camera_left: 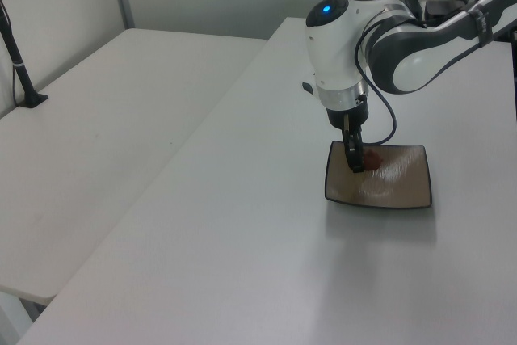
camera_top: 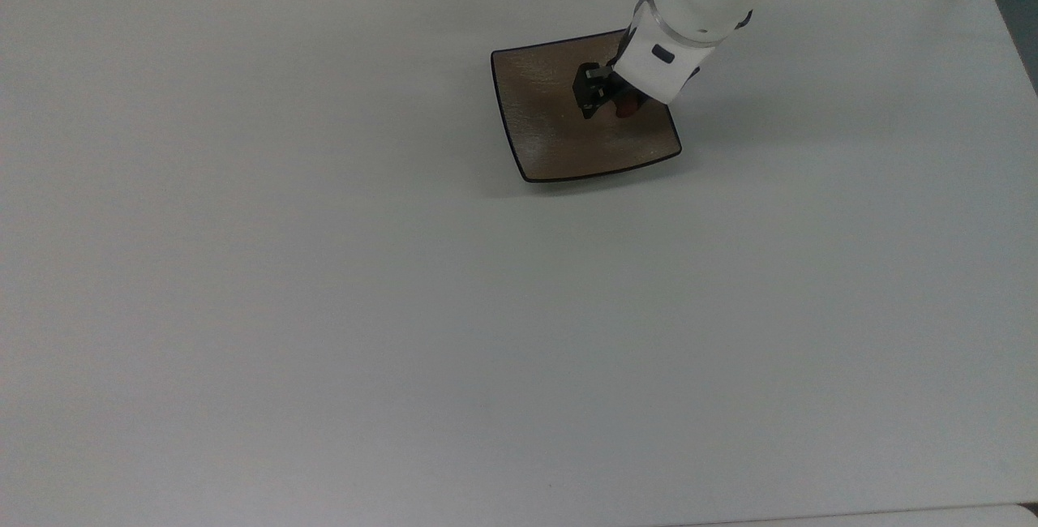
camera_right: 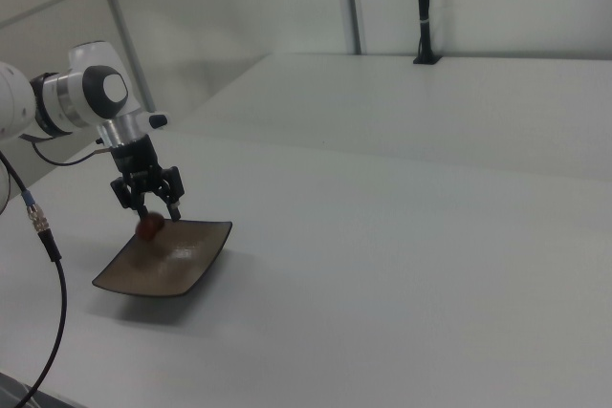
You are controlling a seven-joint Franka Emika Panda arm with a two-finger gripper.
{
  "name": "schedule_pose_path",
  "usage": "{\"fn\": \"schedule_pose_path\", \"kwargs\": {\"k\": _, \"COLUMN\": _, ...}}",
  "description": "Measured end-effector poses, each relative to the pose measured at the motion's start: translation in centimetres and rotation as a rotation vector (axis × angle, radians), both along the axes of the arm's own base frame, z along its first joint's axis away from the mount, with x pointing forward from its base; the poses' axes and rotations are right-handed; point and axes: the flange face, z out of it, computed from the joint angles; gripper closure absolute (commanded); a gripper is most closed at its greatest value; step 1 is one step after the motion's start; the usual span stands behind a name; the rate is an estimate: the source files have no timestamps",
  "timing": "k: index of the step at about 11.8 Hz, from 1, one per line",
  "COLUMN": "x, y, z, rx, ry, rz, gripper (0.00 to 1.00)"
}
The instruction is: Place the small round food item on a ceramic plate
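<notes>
Food item (camera_right: 148, 227) on ceramic plate (camera_top: 559, 146), long axis unclear; tool (camera_right: 149, 205) spread above it.

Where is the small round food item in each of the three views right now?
Top view: the small round food item shows at the gripper, over the ceramic plate, upper right of centre.
Left view: food item right of centre, over the plate's far part.
Right view: food item far left, below the fingers.
Shared landmark: the plate.
</notes>
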Motion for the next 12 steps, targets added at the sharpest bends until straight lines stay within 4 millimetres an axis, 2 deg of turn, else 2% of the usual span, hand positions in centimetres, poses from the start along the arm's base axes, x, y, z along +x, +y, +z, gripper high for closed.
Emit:
{"fn": "schedule_pose_path", "kwargs": {"k": 5, "x": 0.3, "y": -0.5, "z": 0.3, "rx": 0.001, "ry": -0.004, "rz": -0.009, "gripper": 0.0}}
{"fn": "schedule_pose_path", "kwargs": {"k": 7, "x": 0.6, "y": -1.3, "z": 0.8, "rx": 0.004, "ry": -0.012, "rz": -0.023, "gripper": 0.0}}
{"fn": "schedule_pose_path", "kwargs": {"k": 8, "x": 1.0, "y": -2.3, "z": 1.6, "rx": 0.009, "ry": -0.024, "rz": -0.04, "gripper": 0.0}}
{"fn": "schedule_pose_path", "kwargs": {"k": 10, "x": 1.4, "y": -5.3, "z": 5.3, "rx": 0.097, "ry": -0.039, "rz": -0.12, "gripper": 0.0}}
{"fn": "schedule_pose_path", "kwargs": {"k": 12, "x": 0.5, "y": -10.4, "z": 10.3, "rx": 0.18, "ry": -0.06, "rz": -0.162, "gripper": 0.0}}
